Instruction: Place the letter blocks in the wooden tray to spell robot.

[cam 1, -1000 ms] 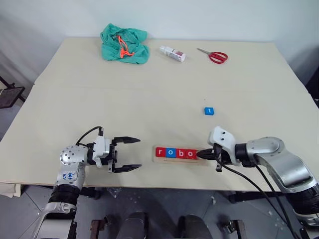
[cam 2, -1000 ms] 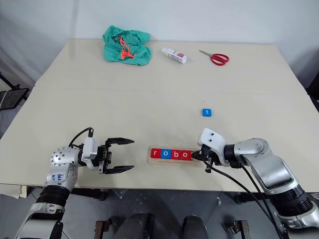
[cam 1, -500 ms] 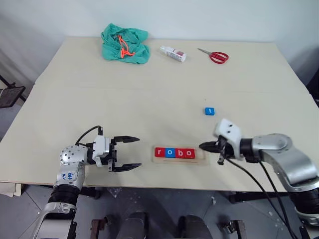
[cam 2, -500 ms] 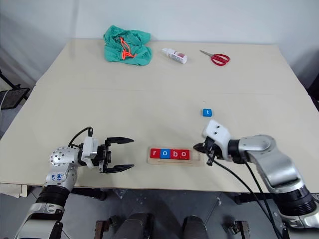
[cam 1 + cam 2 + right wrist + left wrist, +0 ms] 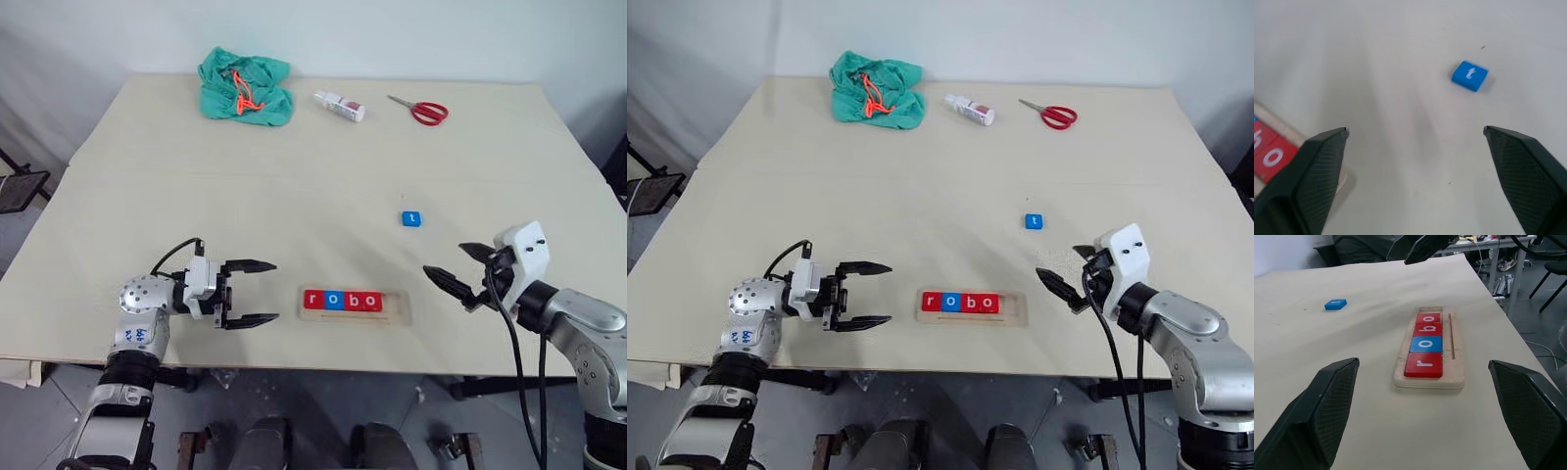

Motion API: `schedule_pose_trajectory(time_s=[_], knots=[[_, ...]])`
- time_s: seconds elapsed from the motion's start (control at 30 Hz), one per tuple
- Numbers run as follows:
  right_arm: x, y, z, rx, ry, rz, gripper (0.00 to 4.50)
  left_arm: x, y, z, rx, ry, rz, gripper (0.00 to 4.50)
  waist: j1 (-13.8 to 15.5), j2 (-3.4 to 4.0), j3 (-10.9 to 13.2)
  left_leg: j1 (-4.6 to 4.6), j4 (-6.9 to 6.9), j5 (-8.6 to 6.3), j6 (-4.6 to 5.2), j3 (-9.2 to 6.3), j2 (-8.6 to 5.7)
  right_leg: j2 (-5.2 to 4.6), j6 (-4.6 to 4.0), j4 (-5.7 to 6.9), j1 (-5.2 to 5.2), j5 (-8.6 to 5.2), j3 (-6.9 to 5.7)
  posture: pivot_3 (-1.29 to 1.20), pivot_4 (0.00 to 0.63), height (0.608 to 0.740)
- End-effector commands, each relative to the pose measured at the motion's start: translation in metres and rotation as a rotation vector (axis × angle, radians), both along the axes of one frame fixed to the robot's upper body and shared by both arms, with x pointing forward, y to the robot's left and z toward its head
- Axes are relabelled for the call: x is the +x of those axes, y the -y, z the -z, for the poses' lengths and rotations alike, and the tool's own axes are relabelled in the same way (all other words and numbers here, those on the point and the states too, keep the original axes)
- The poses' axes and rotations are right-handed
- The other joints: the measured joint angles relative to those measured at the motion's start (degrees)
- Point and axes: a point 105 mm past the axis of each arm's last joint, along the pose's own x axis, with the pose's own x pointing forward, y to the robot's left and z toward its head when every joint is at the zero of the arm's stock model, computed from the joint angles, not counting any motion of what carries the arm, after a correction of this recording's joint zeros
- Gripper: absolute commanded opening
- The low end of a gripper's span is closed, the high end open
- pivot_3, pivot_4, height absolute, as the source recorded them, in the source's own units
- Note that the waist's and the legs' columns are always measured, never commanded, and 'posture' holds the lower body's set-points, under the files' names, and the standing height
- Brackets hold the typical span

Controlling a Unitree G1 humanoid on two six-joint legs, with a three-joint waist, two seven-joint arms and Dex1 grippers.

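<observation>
The wooden tray [image 5: 354,305] lies near the front edge of the table [image 5: 294,176], between the two arms. Four letter blocks [image 5: 343,301] sit in it side by side, touching, reading r, o, b, o: red, blue, red, red. The slot at the tray's right end is bare wood. The blue t block [image 5: 411,218] lies flat on the table, well apart from the tray, farther back and to its right.

The right end effector [image 5: 460,269] hangs right of the tray, fingers spread wide and grasping nothing, pointing toward the t block. The left end effector [image 5: 250,293] hovers left of the tray, level, fingers also spread and empty, aimed at the tray's r end.

Along the far edge lie a green cloth [image 5: 244,86], a small white bottle [image 5: 339,105] and red-handled scissors [image 5: 419,110]
</observation>
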Motion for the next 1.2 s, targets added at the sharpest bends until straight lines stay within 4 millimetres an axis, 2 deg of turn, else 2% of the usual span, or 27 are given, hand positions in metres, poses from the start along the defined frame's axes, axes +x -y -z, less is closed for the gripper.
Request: schedule_pose_trajectory(time_s=[0.03,0.13,0.27,0.53,0.7,0.8,1.07,1.2], knots=[[0.008,-0.008,-0.009,0.048,0.055,0.034,4.47,0.001,-0.002,-0.004,0.012,0.014,0.009,4.50,-0.2,0.00,0.0,-0.01,0.00,0.00,0.00,-0.01,-0.01,0.00,0.00,0.01,-0.01,0.00,0.00,0.00,0.150,0.740],[0.021,-0.012,-0.005,0.057,0.053,0.077,4.47,-0.001,-0.001,-0.004,0.013,0.012,0.015,4.50,-0.5,0.00,0.0,0.00,-0.01,0.00,-0.01,0.00,0.00,0.00,0.00,0.02,-0.02,0.00,0.02,0.00,0.150,0.740],[0.061,-0.019,0.003,0.095,0.041,0.154,4.47,-0.006,0.000,-0.003,0.010,0.011,0.022,4.50,-0.7,0.00,0.0,0.02,-0.01,0.01,-0.01,-0.01,-0.02,0.00,0.00,0.05,-0.03,0.00,0.03,0.00,0.150,0.740],[0.116,-0.020,0.008,0.103,0.083,0.244,4.47,-0.019,0.000,-0.003,0.004,0.008,0.009,4.50,-1.1,0.02,0.0,0.01,-0.15,0.01,-0.02,-0.09,-0.06,-0.02,0.00,0.09,-0.12,0.00,0.03,0.00,0.150,0.740],[0.132,-0.023,0.023,0.099,0.054,0.256,4.47,-0.025,-0.003,-0.002,0.007,0.001,-0.015,4.50,-2.0,0.02,0.0,0.00,-0.17,0.01,-0.02,-0.12,-0.06,-0.02,0.00,0.11,-0.12,0.00,0.02,0.00,0.150,0.740],[0.136,-0.034,0.033,0.092,0.033,0.221,4.47,-0.026,-0.005,-0.003,0.006,0.000,-0.029,4.50,-2.3,0.03,0.0,0.02,-0.20,0.01,-0.02,-0.09,-0.01,0.00,0.00,0.11,-0.13,0.00,0.02,0.00,0.150,0.740],[0.144,-0.044,0.044,0.117,-0.002,0.225,4.47,-0.025,-0.004,-0.004,-0.002,0.002,-0.045,4.50,-2.9,0.04,0.0,0.08,-0.18,0.02,-0.04,-0.06,0.03,0.02,0.00,0.13,-0.10,0.00,0.04,0.00,0.150,0.740],[0.142,-0.047,0.046,0.086,0.003,0.224,3.56,-0.023,-0.003,-0.004,-0.002,0.006,-0.052,4.50,-3.1,0.06,0.0,0.10,-0.19,0.02,-0.04,-0.07,0.04,0.03,0.00,0.16,-0.10,0.00,0.04,0.00,0.150,0.740]])
